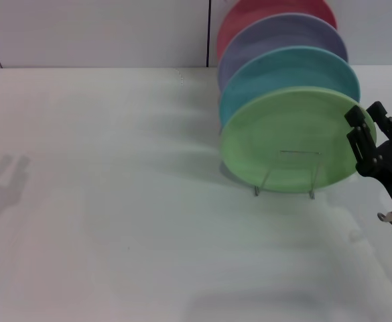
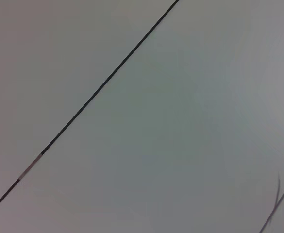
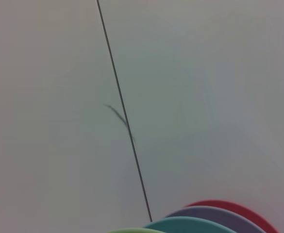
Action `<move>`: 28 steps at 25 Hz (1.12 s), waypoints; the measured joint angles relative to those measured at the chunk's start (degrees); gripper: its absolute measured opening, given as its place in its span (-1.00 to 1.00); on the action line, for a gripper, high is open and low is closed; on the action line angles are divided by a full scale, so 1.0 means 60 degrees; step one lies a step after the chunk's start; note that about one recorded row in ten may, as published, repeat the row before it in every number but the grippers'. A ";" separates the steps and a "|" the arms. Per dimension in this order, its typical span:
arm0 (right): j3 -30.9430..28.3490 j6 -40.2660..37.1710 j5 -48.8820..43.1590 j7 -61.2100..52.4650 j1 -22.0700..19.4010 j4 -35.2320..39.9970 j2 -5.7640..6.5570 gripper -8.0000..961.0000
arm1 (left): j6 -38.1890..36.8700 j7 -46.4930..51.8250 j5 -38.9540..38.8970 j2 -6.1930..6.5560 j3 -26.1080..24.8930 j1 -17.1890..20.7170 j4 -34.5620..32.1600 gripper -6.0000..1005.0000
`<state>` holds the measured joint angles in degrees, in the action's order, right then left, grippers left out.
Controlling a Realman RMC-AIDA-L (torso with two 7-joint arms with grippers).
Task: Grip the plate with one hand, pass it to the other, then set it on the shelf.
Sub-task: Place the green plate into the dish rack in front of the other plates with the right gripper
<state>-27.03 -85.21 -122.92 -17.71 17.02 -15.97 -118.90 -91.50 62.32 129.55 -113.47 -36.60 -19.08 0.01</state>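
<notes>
The light-green plate (image 1: 286, 141) stands upright on edge in the silver wire shelf (image 1: 300, 153), as the front plate of a row. Its rim just shows in the right wrist view (image 3: 132, 230). My right gripper (image 1: 371, 127) is at the plate's right rim with its black fingers (image 1: 360, 137) apart; one finger overlaps the rim, and I cannot tell if it touches. My left gripper is out of view; only its shadow (image 1: 7, 176) falls on the table at the far left.
Behind the green plate stand a turquoise plate (image 1: 296, 70), a purple plate (image 1: 283, 40) and a red plate (image 1: 263, 13), also seen in the right wrist view (image 3: 190, 224). A white table (image 1: 115, 221) spreads left and front; a white wall stands behind.
</notes>
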 joint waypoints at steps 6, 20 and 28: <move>0.0033 0.0104 -0.0107 -0.0095 0.0097 0.0096 0.0039 -0.22 | -0.0068 0.0000 0.0000 0.0000 0.0000 -0.0005 -0.0003 -0.15; 0.0093 -0.0040 -0.0260 -0.0160 0.0131 0.0526 0.0042 -0.14 | -0.0117 0.0014 0.0000 0.0070 0.0000 -0.0095 -0.0001 -0.15; 0.0032 -0.0274 -0.0260 -0.0160 0.0143 0.0756 0.0042 -0.14 | -0.0118 0.0014 0.0000 0.0088 -0.0014 -0.0106 -0.0001 -0.15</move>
<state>-26.84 -86.85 -124.49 -18.67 17.88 -11.44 -118.65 -92.20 62.41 129.55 -112.94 -36.68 -19.71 0.00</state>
